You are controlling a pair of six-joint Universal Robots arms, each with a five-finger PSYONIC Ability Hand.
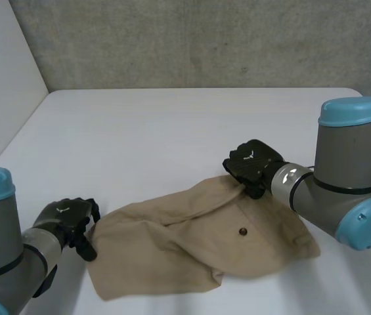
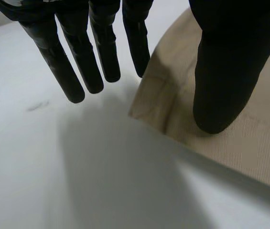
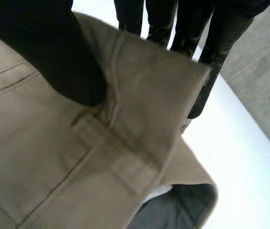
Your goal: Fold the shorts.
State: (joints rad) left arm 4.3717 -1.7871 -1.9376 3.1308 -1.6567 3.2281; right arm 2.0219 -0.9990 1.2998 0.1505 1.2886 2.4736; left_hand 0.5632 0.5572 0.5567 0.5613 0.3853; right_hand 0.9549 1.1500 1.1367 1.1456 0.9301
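Tan shorts [image 1: 205, 239] lie crumpled on the white table, a dark button [image 1: 243, 231] facing up. My right hand [image 1: 254, 164] is at their far edge by the waistband. In the right wrist view its thumb [image 3: 53, 52] presses on top of the shorts [image 3: 53, 162] while its fingers [image 3: 210, 81] sit behind the raised band, pinching it. My left hand [image 1: 70, 220] is at the far-left corner. Its straight fingers [image 2: 77, 67] hang over bare table just off the shorts [image 2: 254, 143], and its thumb [image 2: 223, 76] is over the cloth, apart from the fingers.
The white table [image 1: 172, 125] stretches far beyond the shorts to a grey concrete wall [image 1: 205, 39] at the back. A pale panel [image 1: 1, 72] borders the table's left side. My right arm [image 1: 343, 177] reaches in over the table's right side.
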